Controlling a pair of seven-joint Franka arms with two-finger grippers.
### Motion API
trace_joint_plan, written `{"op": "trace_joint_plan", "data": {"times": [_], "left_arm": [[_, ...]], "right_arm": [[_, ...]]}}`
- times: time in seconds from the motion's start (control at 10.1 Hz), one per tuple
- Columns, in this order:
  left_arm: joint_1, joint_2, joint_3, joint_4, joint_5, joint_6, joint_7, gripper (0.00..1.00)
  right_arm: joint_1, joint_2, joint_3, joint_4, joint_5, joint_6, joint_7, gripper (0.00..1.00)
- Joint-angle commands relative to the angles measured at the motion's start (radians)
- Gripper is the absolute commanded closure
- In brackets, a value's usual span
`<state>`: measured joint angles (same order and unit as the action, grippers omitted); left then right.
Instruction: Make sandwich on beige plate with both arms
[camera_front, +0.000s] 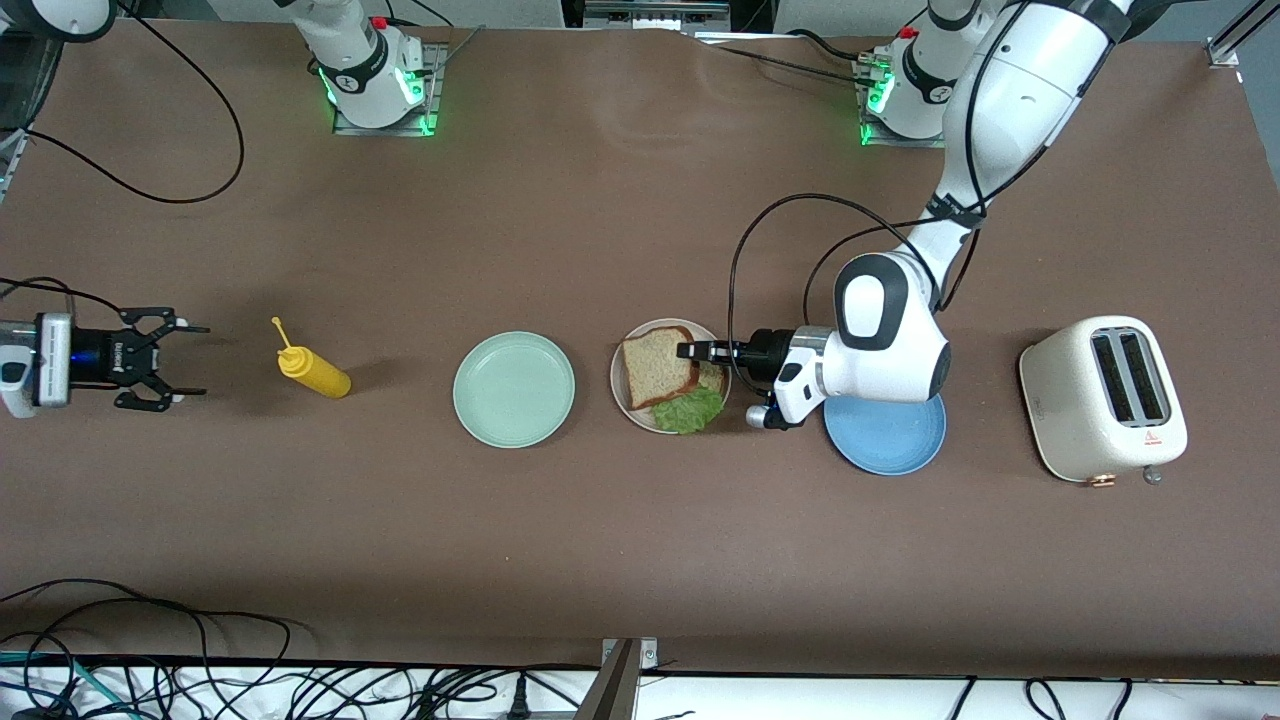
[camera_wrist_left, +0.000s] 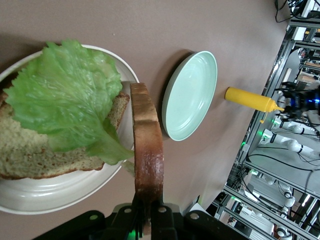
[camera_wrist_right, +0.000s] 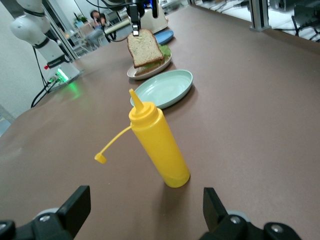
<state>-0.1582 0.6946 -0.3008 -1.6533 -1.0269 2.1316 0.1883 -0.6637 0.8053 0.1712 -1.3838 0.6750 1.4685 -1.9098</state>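
Now the left gripper (camera_front: 690, 351) pinches the top bread slice (camera_front: 657, 367) by its edge, tilted over the lettuce (camera_front: 690, 408) on the beige plate (camera_front: 630, 410); the right gripper (camera_front: 185, 360) waits open.

Brown table (camera_front: 640, 550): plates, bottle, toaster.

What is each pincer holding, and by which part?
Left pincer grips the top bread slice by its crust edge, over the beige plate. Right pincer: nothing.

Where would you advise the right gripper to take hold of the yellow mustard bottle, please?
On the straight body of the mustard bottle, about mid-height, coming in level from the right arm's end of the table. The bottle stands upright, its sides are smooth, and the open right gripper already faces it. The narrow nozzle and dangling cap would probably slip.
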Motion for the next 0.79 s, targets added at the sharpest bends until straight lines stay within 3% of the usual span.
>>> {"op": "trace_joint_plan", "data": {"times": [0.0,0.1,0.2,0.3,0.4,0.69], "left_arm": [[-0.012,0.019,0.014,0.030,-0.022,0.004,0.080,1.00],[-0.001,0.020,0.025,0.027,-0.025,0.002,0.129,1.00],[0.000,0.022,0.046,0.015,-0.025,-0.004,0.143,0.79],[0.003,0.023,0.052,0.003,-0.024,-0.007,0.145,0.50],[0.012,0.023,0.063,-0.014,-0.022,-0.012,0.163,0.01],[0.016,0.023,0.089,-0.028,-0.022,-0.042,0.221,0.00]], "right_arm": [[0.033,-0.111,0.008,-0.020,-0.093,0.042,0.144,0.00],[0.054,-0.162,0.008,-0.021,-0.133,0.055,0.241,0.00],[0.081,-0.207,0.008,-0.020,-0.170,0.062,0.324,0.00],[0.108,-0.251,0.010,-0.020,-0.213,0.067,0.412,0.00],[0.136,-0.291,0.010,-0.020,-0.257,0.067,0.504,0.00],[0.212,-0.386,0.011,-0.020,-0.406,0.064,0.730,0.00]]}}
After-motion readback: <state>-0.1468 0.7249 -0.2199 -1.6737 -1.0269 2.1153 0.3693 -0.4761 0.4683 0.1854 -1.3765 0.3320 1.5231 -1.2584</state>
